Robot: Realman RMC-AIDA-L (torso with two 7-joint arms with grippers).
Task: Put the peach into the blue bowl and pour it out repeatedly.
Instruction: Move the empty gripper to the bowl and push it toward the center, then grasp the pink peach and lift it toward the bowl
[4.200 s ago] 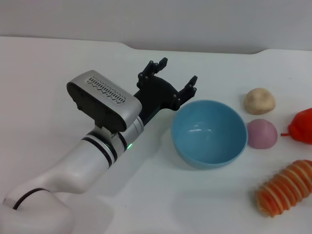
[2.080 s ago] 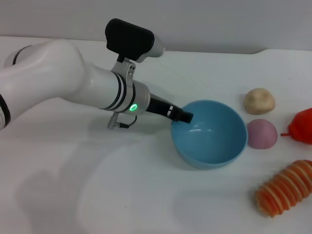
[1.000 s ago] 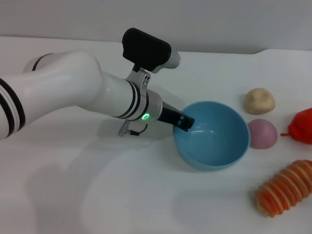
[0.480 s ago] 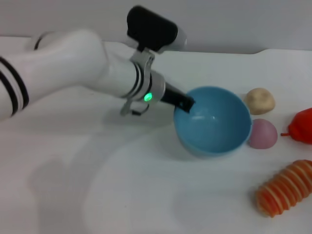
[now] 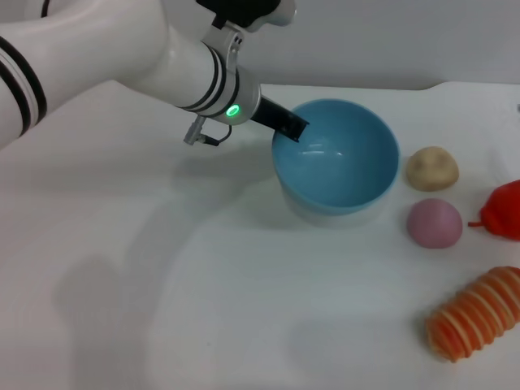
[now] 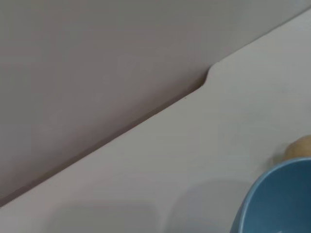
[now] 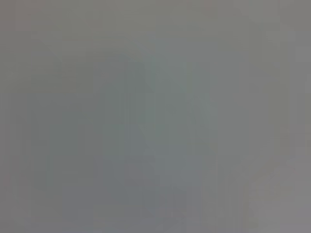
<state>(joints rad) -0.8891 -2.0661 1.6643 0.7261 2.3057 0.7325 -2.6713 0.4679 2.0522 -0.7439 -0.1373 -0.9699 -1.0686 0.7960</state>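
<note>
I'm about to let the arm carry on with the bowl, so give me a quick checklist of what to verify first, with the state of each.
1. Left gripper gripping the blue bowl at its far-left rim: ok, the bowl is raised off the table.
2. Bowl contents: not ok, nothing lies inside it.
3. Peach location: not ok for pouring, it rests on the table to the bowl's right.
4. Bowl apart from the beige ball and peach: ok, a gap shows.
5. Red fruit and orange ridged toy out of the way: ok, both near the right edge.
6. Right gripper position: cannot tell, not in view.
</note>
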